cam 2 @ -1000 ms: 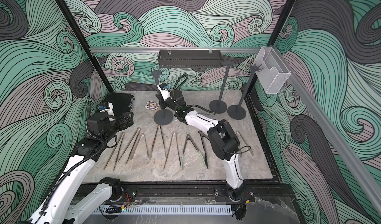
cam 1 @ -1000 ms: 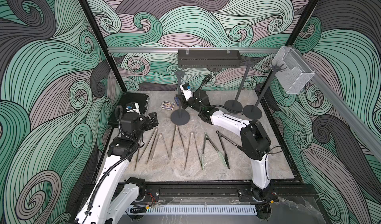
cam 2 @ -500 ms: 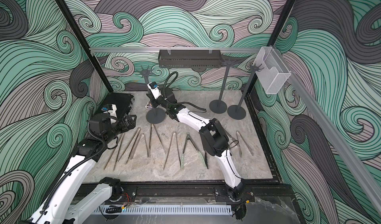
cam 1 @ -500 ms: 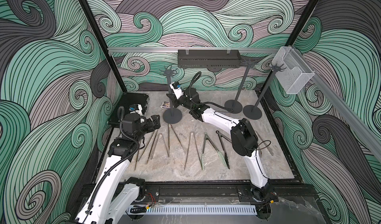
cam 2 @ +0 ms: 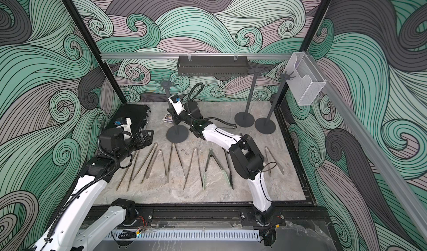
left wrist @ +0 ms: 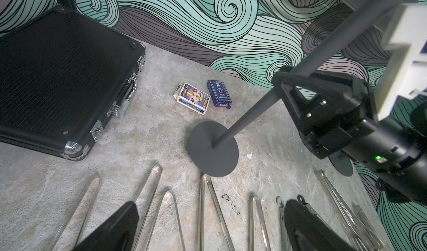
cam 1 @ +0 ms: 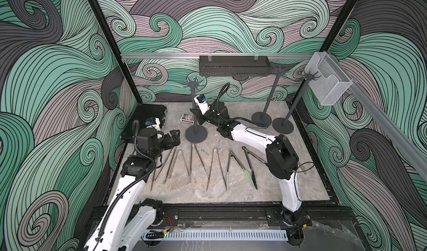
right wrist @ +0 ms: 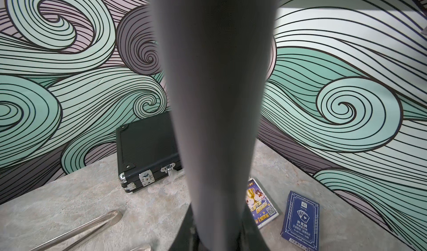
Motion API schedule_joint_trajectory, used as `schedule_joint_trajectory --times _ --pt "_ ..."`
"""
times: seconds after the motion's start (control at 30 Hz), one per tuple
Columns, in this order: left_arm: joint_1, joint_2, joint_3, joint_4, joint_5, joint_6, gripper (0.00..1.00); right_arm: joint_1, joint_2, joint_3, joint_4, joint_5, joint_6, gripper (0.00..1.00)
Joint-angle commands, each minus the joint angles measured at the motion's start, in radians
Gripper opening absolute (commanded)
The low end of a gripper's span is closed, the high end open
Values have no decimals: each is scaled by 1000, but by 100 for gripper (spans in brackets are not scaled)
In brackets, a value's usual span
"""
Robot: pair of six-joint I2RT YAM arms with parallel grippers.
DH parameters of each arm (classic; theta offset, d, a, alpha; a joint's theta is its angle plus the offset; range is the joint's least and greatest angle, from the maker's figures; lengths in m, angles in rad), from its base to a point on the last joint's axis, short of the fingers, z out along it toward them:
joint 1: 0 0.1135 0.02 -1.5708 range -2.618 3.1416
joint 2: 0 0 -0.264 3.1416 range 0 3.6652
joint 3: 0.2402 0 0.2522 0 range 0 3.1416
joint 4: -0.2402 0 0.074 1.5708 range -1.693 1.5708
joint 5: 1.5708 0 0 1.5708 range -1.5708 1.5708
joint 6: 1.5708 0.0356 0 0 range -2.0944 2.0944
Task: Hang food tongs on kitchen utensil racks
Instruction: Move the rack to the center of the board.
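Observation:
Several food tongs (cam 1: 215, 166) (cam 2: 191, 166) lie in a row on the stone table, steel ones to the left, a pale-green-tipped pair (cam 1: 235, 166) and a black-tipped pair (cam 1: 250, 166) to the right. One kitchen utensil rack (cam 1: 196, 134) (cam 2: 177, 134) (left wrist: 213, 148) stands behind the row. My right gripper (cam 1: 196, 114) (cam 2: 174, 118) (left wrist: 283, 79) (right wrist: 217, 238) is shut on its pole (right wrist: 215, 99) about halfway up. My left gripper (cam 1: 175, 137) (cam 2: 147, 136) (left wrist: 208, 229) hangs open over the left tongs (left wrist: 171, 215), holding nothing. Two more racks (cam 1: 261, 120) (cam 1: 283, 125) stand at the back right.
A black case (cam 1: 147, 118) (left wrist: 57, 81) lies at the back left. Two card boxes (left wrist: 193, 98) (left wrist: 218, 94) lie just behind the held rack. A dark perforated shelf (cam 1: 233, 65) hangs on the back rail and a clear mesh basket (cam 1: 330, 81) on the right rail.
My right arm swung the held rack to the left, then part of the way back and slightly nearer. My left gripper crept a little toward the rack, still open.

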Motion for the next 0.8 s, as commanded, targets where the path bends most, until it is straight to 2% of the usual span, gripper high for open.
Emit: schedule_joint_trajectory --times 0.0,0.13,0.27,0.57,0.77 --pt "-4 -22 -1 -21 12 11 99 6 -111 -34 114 -18 8 0" --pt "-3 -25 3 -27 1 19 99 10 -151 -79 129 -7 8 0" --pt "-4 -21 16 -39 -9 26 99 10 -141 -49 129 10 3 0" --pt "-4 -25 34 -59 -33 38 98 9 -53 144 77 -6 -4 0" --pt "-4 -19 48 -99 -100 34 99 8 51 250 51 -22 19 0"
